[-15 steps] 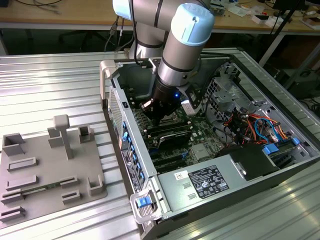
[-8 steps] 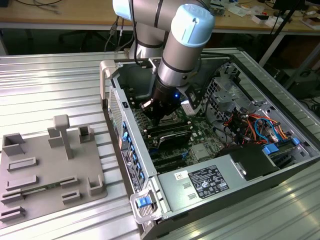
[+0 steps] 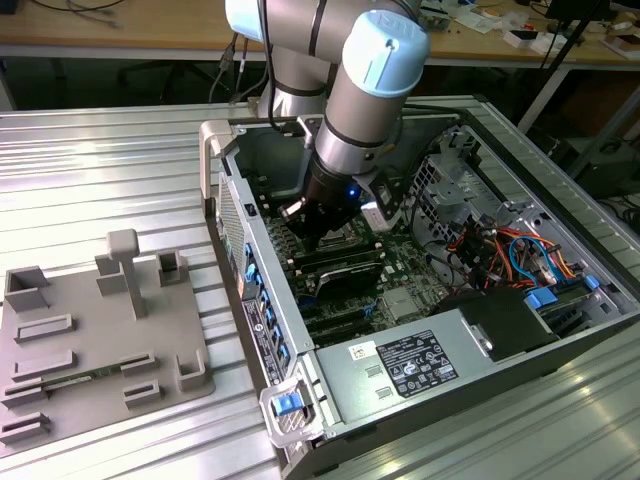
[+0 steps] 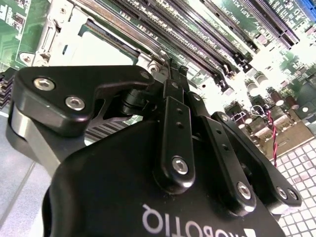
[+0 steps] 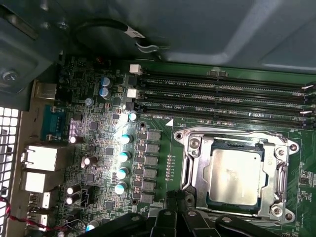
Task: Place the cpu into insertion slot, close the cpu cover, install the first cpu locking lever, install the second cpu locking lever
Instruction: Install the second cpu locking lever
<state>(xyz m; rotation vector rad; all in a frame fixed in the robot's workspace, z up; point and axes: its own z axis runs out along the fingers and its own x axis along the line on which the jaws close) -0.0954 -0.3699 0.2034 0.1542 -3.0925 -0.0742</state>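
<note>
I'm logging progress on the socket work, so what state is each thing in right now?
cpu: seated flat in the insertion slot, metal top up.
insertion slot: filled by the chip.
cpu cover: lies down around the chip, its cut-out framing it.
gripper: fingers together, nothing between them, low over the motherboard beside the socket.
memory slots: empty.
computer case: lying with its side open.

Dull silver metal cpu (image 5: 232, 176)
</note>
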